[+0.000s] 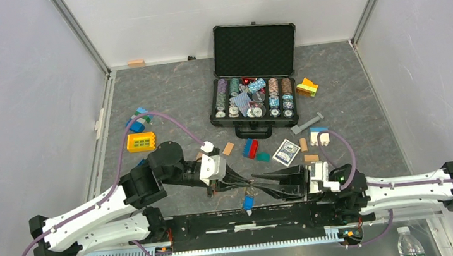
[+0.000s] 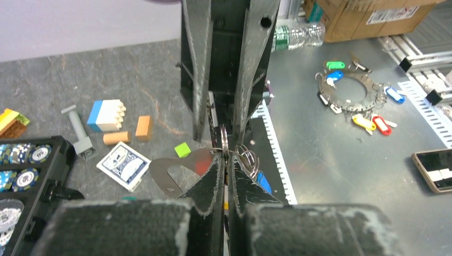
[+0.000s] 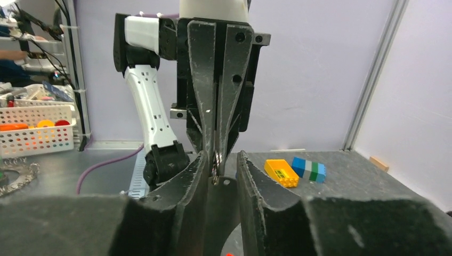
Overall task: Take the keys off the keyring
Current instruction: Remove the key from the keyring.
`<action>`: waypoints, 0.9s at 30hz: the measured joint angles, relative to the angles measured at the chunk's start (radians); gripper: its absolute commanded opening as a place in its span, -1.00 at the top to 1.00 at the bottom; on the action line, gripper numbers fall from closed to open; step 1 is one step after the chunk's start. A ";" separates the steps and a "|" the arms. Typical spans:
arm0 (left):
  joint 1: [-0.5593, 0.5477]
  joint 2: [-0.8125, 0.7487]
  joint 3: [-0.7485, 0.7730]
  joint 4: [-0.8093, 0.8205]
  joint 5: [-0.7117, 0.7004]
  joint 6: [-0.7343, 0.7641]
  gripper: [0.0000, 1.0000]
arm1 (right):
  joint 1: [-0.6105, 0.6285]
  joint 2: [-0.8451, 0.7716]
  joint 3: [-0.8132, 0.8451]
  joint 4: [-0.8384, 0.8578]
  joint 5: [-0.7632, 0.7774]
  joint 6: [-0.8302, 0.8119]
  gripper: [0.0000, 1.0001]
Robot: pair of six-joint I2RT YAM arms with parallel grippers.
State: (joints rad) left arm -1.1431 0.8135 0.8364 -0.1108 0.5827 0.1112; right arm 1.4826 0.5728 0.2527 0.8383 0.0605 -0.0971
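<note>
The keyring (image 2: 224,143) is a thin silver wire ring held edge-on high above the near part of the table. My left gripper (image 2: 226,160) is shut on it, fingertips pressed together. More wire loops (image 2: 247,157), a blue-headed key (image 2: 263,183) and a flat grey metal tag (image 2: 170,172) hang beside it. From above, the blue key (image 1: 247,202) dangles below both grippers. My right gripper (image 3: 223,160) faces the left one tip to tip, its jaws open. The keyring (image 3: 215,162) lies close against its left finger (image 3: 197,176), and the right finger stands apart from it.
An open black case of poker chips (image 1: 252,93) stands at the back. A card deck (image 1: 287,152), a yellow block (image 1: 141,141) and other toy blocks (image 1: 251,149) lie around. Beyond the table edge are a ring of coloured key tags (image 2: 346,96) and a phone (image 2: 434,170).
</note>
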 measured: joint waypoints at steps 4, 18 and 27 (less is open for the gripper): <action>0.000 -0.001 0.026 -0.105 -0.008 0.041 0.95 | 0.000 -0.036 0.068 -0.155 0.012 -0.017 0.13; 0.000 0.066 0.245 -0.528 -0.065 0.243 0.95 | 0.000 0.056 0.359 -0.678 0.016 -0.026 0.02; 0.000 0.149 0.338 -0.750 -0.063 0.330 0.95 | 0.000 0.181 0.425 -0.848 -0.016 -0.006 0.07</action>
State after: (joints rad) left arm -1.1431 0.9627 1.1744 -0.8612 0.5198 0.4408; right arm 1.4826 0.7536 0.6773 -0.0093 0.0448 -0.1036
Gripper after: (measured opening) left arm 0.044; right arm 0.489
